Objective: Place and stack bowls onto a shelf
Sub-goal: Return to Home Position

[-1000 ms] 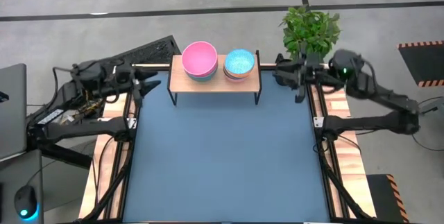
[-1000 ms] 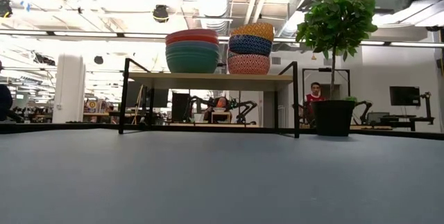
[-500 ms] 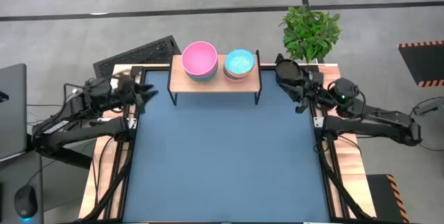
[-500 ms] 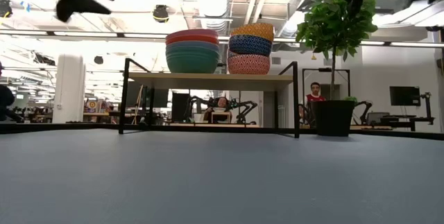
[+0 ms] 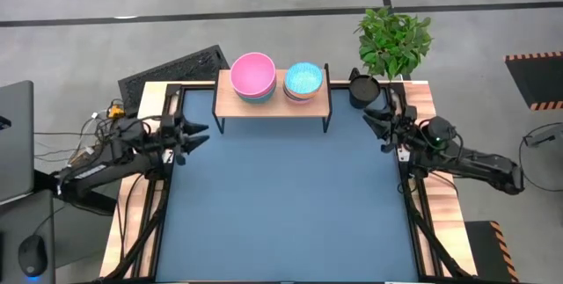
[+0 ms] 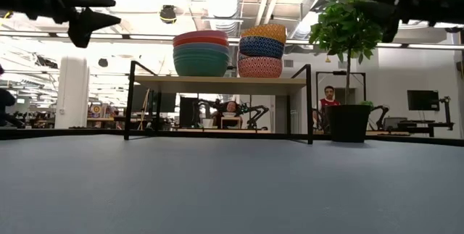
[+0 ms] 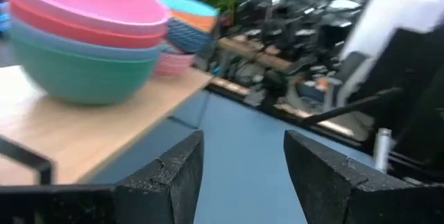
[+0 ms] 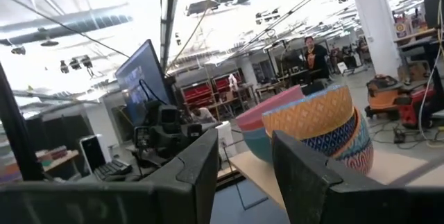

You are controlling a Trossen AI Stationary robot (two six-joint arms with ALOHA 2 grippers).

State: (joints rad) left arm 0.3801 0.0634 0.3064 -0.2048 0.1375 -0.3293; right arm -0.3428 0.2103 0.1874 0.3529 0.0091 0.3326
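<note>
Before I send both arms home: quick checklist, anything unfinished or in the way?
1. Large stack on the shelf, pink bowl on top, sitting level: ok.
2. Small stack beside it on the shelf, upright, apart from the large stack: ok.
3. No bowl left on the table: ok.
4. Left gripper at the table's left edge, open, holding nothing: ok.
5. Right gripper at the table's right edge, open, holding nothing: ok.
6. Black plant pot stands close to the right gripper, not touching it. Height gap between them: gripper well above the pot.
</note>
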